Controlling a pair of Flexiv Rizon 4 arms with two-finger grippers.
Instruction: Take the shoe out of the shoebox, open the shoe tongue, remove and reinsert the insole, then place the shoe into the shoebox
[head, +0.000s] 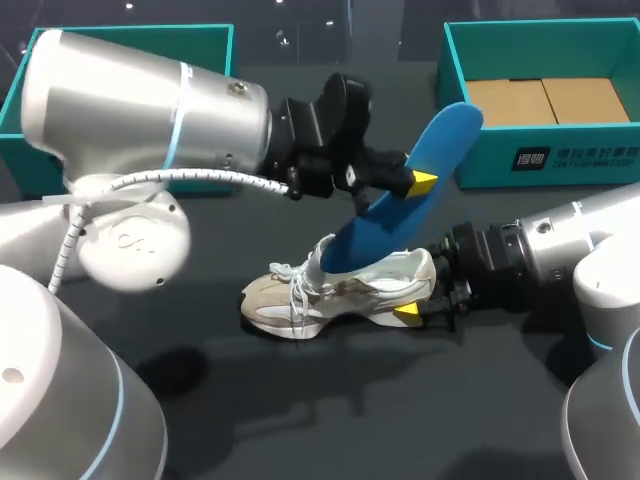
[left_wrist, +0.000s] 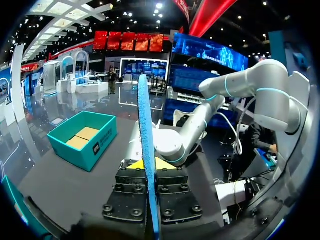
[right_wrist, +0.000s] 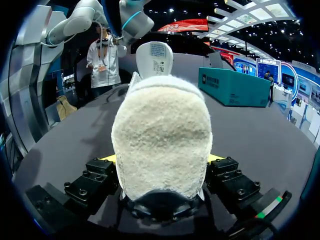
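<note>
Blue insole first: clenches it edge-on in the left pincer, tip slanting down above the shoe beneath (likely to slide along the sole). Grasps the heel in the right pincer, bracing it on the table; shoebox well beyond.

"Where's the insole?"

"Up off the table. The left gripper has the blue insole pinched near its middle. It's tilted, lower end in the air above the shoe."

"And the shoe itself?"

"A pale sneaker with white laces, sole on the dark table, toe towards the left arm's side. The right gripper is at its heel, one yellow tip showing under it."

"The shoebox?"

"Teal shoebox at the far right, open, brown cardboard inside, well apart from the shoe. A second teal box sits far left, half hidden behind the left arm."
</note>
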